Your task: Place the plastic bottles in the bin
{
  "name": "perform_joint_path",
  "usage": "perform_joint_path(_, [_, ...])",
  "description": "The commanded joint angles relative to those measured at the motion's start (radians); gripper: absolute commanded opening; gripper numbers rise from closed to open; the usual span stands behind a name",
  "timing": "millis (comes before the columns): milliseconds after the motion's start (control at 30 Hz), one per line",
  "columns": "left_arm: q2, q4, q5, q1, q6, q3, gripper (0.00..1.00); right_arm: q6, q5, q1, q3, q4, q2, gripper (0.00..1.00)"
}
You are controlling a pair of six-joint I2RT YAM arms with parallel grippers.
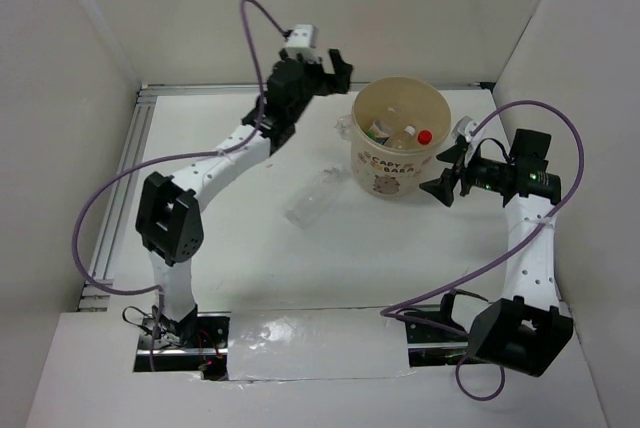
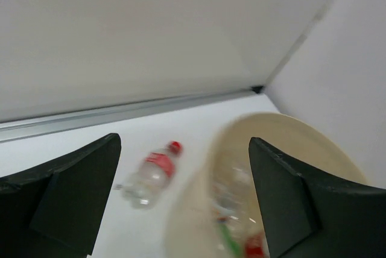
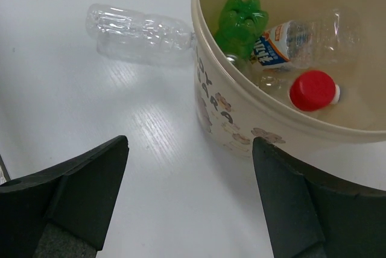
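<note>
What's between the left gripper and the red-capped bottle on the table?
Nothing visible. The open left gripper faces the bottle, which lies on bare table left of the bin.

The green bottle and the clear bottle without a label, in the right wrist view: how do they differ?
Colour: the green bottle is bright green; the clear bottle is see-through. Place: the green bottle is inside the bin; the clear bottle is outside it, on the table. Pose: the clear bottle lies on its side; the green bottle is partly hidden by the rim, so its pose is unclear. Both are small beside the bin.
</note>
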Motion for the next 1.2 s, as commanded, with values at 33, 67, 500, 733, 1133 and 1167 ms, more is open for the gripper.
perform_joint_path(33, [0.019,0.076,0.185,0.206,-0.115,-0.046,0.98,0.037,0.005,-0.016,-0.009,0.0,0.021,0.91])
perform_joint_path(67, [0.083,0.062,0.223,0.239,-0.124,-0.026,0.98,0.046,0.015,-0.016,-0.009,0.012,0.032,0.91])
perform_joint_path(500, [0.55,0.01,0.517,0.269,-0.078,0.345,0.99,0.105,0.038,-0.094,0.06,-0.041,0.09,0.92])
perform_joint_path(733, [0.634,0.019,0.621,0.249,-0.04,0.369,0.99,0.114,0.038,-0.114,0.06,-0.052,0.101,0.92])
perform_joint_path(1133, [0.674,0.001,0.681,0.197,0.028,0.39,0.99,0.105,0.028,-0.114,0.012,-0.034,0.121,0.92])
perform_joint_path(1167, [0.674,-0.014,0.655,0.188,0.046,0.39,0.99,0.105,0.019,-0.114,0.012,-0.033,0.121,0.92])
